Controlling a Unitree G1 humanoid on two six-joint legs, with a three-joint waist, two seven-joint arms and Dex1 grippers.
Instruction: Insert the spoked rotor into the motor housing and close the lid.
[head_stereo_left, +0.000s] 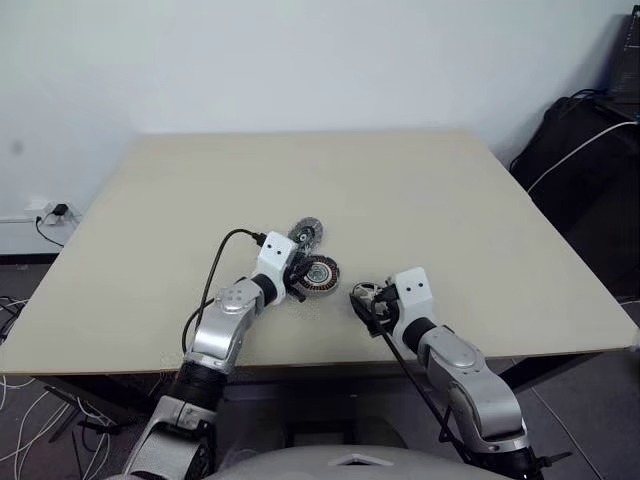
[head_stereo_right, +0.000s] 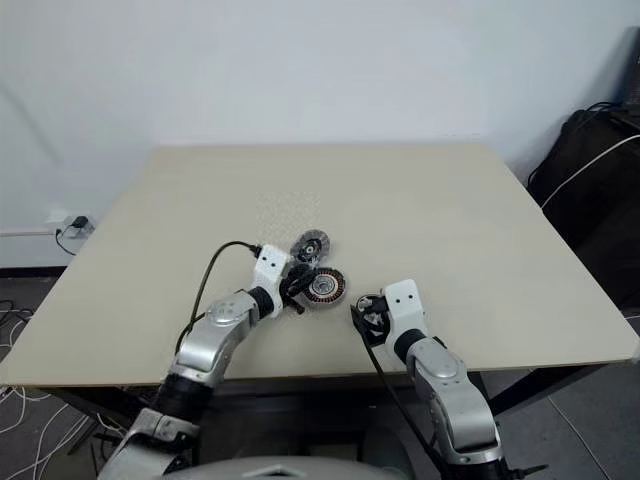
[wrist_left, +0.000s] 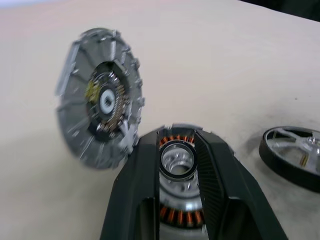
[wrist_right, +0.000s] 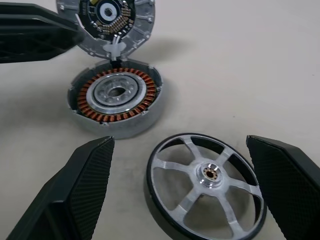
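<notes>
Rotor not in yet, lid not closed, so both steps are left. The motor housing (wrist_right: 116, 100) sits open on the table (head_stereo_left: 420, 190), windings showing. The lid (wrist_left: 100, 97) is tilted up, hinged at the housing's far edge. My left gripper (wrist_left: 177, 200) reaches over the housing, fingers fairly close together; they seem to be pinching something. My right gripper (wrist_right: 185, 190) is spread wide around the spoked rotor (wrist_right: 205, 192), lying flat beside the housing. Left fingers are in the rotor's way.
</notes>
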